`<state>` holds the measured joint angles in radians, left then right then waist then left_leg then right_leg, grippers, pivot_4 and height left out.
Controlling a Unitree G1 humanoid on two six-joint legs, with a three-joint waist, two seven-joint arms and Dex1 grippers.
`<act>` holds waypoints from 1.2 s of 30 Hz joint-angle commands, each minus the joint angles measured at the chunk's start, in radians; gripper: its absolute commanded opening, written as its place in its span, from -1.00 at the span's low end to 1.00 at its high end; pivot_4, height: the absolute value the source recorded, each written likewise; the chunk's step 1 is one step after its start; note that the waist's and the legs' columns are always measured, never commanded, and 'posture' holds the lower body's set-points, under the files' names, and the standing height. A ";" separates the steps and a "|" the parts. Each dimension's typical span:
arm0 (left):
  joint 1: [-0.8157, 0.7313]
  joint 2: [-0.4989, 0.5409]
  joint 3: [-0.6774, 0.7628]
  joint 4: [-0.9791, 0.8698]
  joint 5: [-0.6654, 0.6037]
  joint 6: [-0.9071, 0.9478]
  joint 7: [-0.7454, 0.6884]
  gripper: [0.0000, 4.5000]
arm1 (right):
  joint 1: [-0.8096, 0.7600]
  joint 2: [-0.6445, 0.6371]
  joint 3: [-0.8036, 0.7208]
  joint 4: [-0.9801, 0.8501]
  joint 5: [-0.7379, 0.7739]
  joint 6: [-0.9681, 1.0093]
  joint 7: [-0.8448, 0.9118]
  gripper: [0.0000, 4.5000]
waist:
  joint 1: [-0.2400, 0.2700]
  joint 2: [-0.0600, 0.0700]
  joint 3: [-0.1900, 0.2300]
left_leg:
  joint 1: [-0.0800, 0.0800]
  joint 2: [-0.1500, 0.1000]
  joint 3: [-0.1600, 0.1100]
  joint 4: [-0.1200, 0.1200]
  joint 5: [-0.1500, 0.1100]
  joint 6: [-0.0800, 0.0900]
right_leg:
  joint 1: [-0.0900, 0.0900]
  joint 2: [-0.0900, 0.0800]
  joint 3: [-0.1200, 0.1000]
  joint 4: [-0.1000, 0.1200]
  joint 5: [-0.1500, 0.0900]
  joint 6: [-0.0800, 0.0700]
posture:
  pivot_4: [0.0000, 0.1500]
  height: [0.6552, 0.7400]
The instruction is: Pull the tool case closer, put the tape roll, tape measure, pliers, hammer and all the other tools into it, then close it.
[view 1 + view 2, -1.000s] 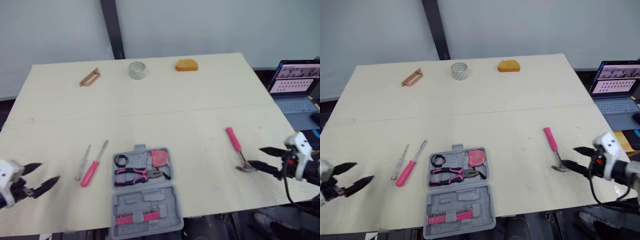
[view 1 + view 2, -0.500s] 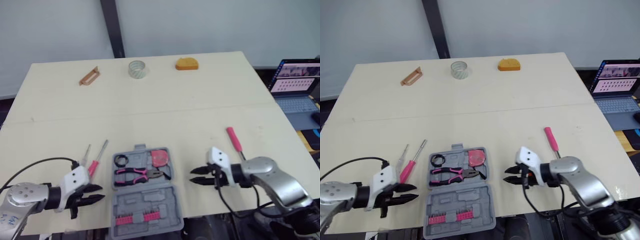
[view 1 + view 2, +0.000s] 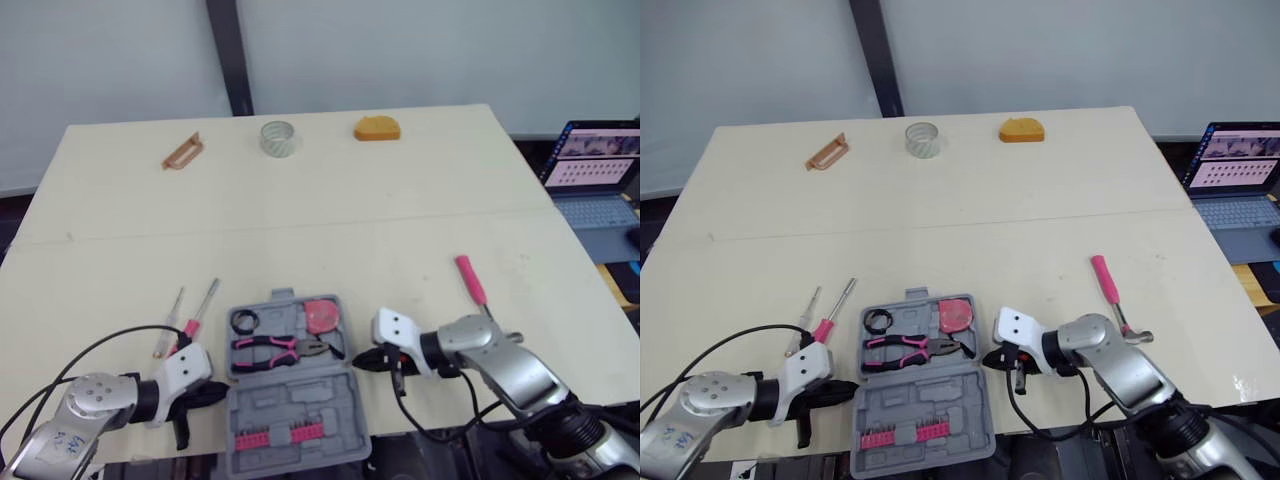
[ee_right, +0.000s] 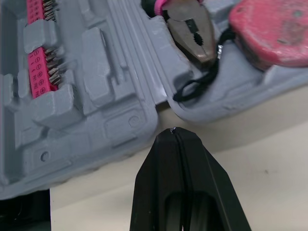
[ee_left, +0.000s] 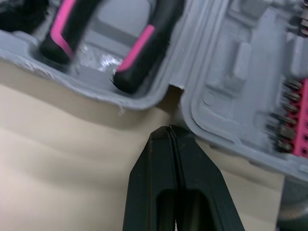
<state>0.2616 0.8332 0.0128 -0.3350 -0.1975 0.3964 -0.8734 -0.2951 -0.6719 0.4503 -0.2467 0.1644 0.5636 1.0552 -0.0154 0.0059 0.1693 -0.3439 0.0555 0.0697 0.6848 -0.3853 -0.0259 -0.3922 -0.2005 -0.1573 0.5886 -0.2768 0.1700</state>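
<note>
my pale table (image 3: 350,200) stands before a light grey wall (image 3: 420,50) split by a dark post (image 3: 228,55); an open laptop (image 3: 592,185) sits to my right.

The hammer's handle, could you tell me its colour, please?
Pink; the handle shows best in the right eye view.

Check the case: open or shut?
Open. The case lies spread flat on the table, both halves facing up: pliers and tape measure in the far half, pink bits in the near half.
</note>
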 commanded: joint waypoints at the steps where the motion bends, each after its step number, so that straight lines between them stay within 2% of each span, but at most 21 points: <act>1: -0.008 -0.021 -0.022 -0.027 0.008 0.007 0.018 -0.98 | -0.009 0.020 0.014 -0.001 -0.004 -0.008 0.005 -0.99 | 0.005 0.000 0.000 | 0.000 0.000 0.000 0.000 0.000 0.000 | 0.000 0.000 0.000 0.000 0.000 0.000 | 1.00 1.00; 10: -0.034 -0.046 -0.038 -0.064 0.006 0.034 0.037 -0.98 | 0.001 0.055 -0.002 -0.030 0.011 0.023 -0.012 -0.99 | 0.015 0.000 0.000 | 0.001 0.000 0.000 0.000 0.000 0.000 | 0.000 0.000 0.000 0.001 0.000 0.000 | 1.00 1.00; 23: -0.239 -0.119 -0.121 0.038 0.040 0.056 0.031 -0.98 | 0.006 0.056 -0.068 -0.016 0.004 0.042 -0.043 -0.99 | 0.024 0.000 0.000 | 0.000 0.000 0.000 0.003 0.000 0.000 | 0.000 0.000 0.000 0.001 0.000 -0.001 | 1.00 1.00; 36: -0.218 -0.113 -0.119 0.037 0.038 0.042 0.014 -0.98 | 0.014 0.071 -0.073 -0.010 -0.007 0.032 -0.075 -0.99 | 0.014 0.000 0.000 | 0.000 0.000 0.000 0.002 0.000 0.000 | 0.000 0.000 0.000 0.001 0.000 -0.001 | 1.00 1.00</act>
<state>0.0337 0.7298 -0.0774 -0.2564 -0.1444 0.4652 -0.8350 -0.2796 -0.6281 0.3757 -0.2260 0.1419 0.6196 0.9867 -0.0012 0.0054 0.1690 -0.3439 0.0556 0.0697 0.6870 -0.3850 -0.0260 -0.3920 -0.2003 -0.1575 0.5900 -0.2764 0.1694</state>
